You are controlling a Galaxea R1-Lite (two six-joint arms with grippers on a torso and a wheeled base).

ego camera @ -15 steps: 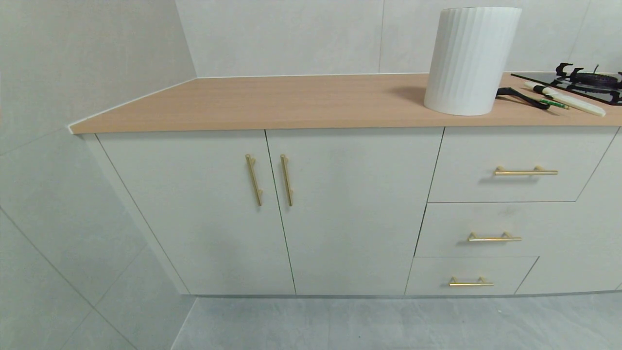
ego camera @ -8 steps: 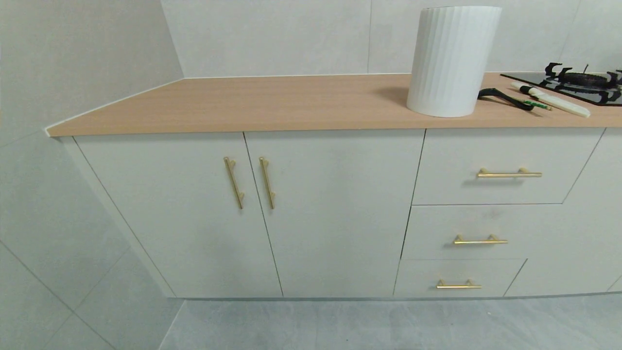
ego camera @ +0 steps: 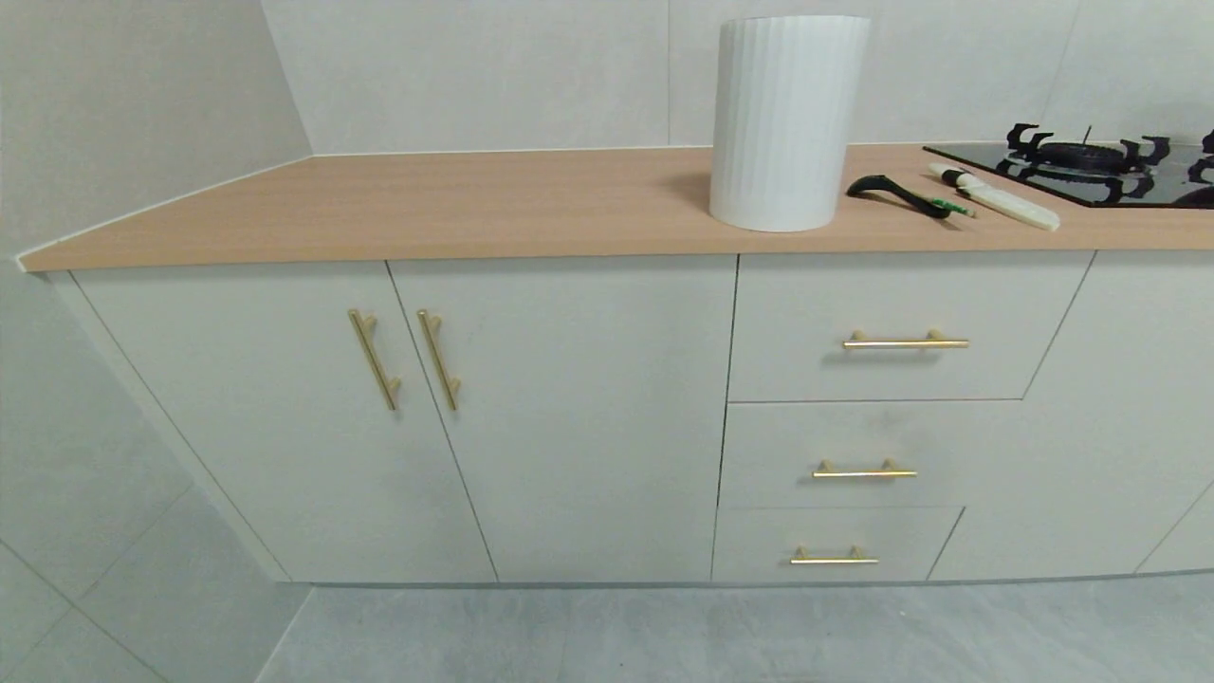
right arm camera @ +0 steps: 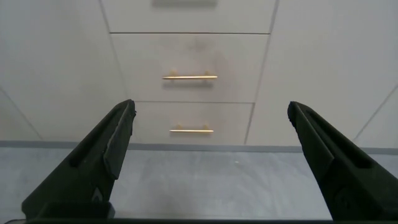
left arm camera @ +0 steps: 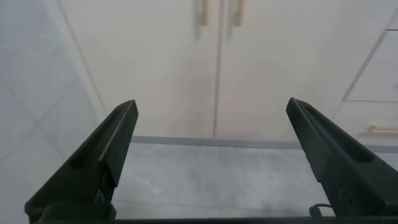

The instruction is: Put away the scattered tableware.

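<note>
On the wooden countertop (ego camera: 474, 204), right of its middle, stands a tall white ribbed container (ego camera: 785, 121). Just right of it lie a black-handled utensil (ego camera: 896, 193), a thin green-tipped piece (ego camera: 951, 206) and a white sheathed knife (ego camera: 998, 197). My left gripper (left arm camera: 211, 118) is open, held low before the double cabinet doors (left arm camera: 217, 62) with nothing between its fingers. My right gripper (right arm camera: 211, 118) is also open and empty, low in front of the drawers (right arm camera: 189, 68).
A black gas hob (ego camera: 1100, 171) sits at the counter's far right. Below are two cabinet doors with gold handles (ego camera: 408, 359) and three drawers with gold pulls (ego camera: 906, 341). A tiled wall (ego camera: 114, 114) closes the left corner. Grey floor (ego camera: 664, 636) lies below.
The whole head view has shifted left, so the camera has turned or moved right; the hob shows more. Nothing on the counter has moved.
</note>
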